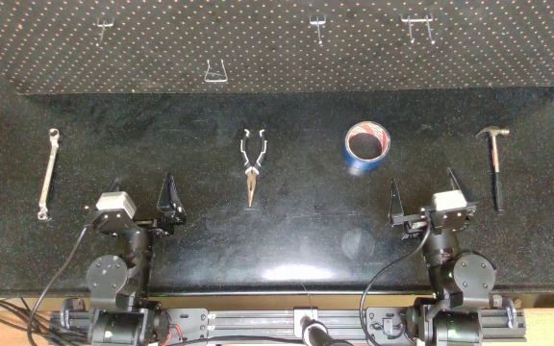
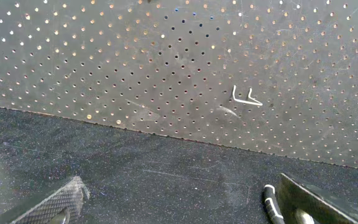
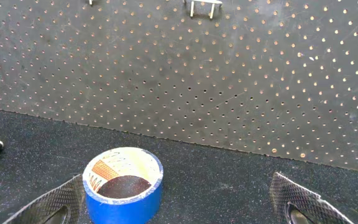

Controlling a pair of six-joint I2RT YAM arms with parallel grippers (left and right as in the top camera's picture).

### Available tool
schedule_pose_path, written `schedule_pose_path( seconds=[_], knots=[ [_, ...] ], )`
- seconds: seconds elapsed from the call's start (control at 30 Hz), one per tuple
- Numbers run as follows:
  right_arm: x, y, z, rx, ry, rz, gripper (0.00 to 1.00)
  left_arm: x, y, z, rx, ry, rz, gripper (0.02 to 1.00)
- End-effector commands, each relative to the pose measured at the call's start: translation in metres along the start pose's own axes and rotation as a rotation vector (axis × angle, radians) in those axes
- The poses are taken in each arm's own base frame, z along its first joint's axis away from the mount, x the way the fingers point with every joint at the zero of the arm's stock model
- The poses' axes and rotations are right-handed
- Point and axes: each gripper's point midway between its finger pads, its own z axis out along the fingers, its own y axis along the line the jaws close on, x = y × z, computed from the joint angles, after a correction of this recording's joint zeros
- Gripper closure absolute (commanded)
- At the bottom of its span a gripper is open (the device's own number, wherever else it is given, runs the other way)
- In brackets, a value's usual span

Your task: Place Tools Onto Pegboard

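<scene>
Blue tape lies just ahead of the right fingers, spread apart like the left fingers, so a good grasp goes forward and left onto one wall.

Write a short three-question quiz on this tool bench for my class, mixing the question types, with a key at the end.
1. Multiple choice: which tool lies farthest toward the left arm's side of the table? A) hammer B) wrench C) pliers
2. True or false: the hammer already hangs on the pegboard.
3. Count: how many items lie on the table, waiting to be hung?

Key
1. B.
2. False; it lies flat on the table.
3. Four: wrench, pliers, blue tape roll and hammer.
</scene>
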Motion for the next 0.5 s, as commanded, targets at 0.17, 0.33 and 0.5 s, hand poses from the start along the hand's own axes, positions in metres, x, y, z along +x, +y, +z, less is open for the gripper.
schedule_pose_path(
  seconds=[0.17,0.33,0.5],
  knots=[
    [-0.0002,0.0108,0.0005,-0.043,-0.008,-0.016,0.025,0.0004,-0.0036,-0.0008,0.024,0.000,0.158,0.025],
    [-0.0002,0.0108,0.0005,-0.043,-0.008,-0.016,0.023,0.0002,-0.0028,-0.0008,0.021,-0.001,0.158,0.023],
    [-0.0002,0.0108,0.0005,-0.043,-0.008,-0.016,0.025,-0.0010,0.0027,-0.0007,-0.001,-0.004,0.156,0.023]
  ],
)
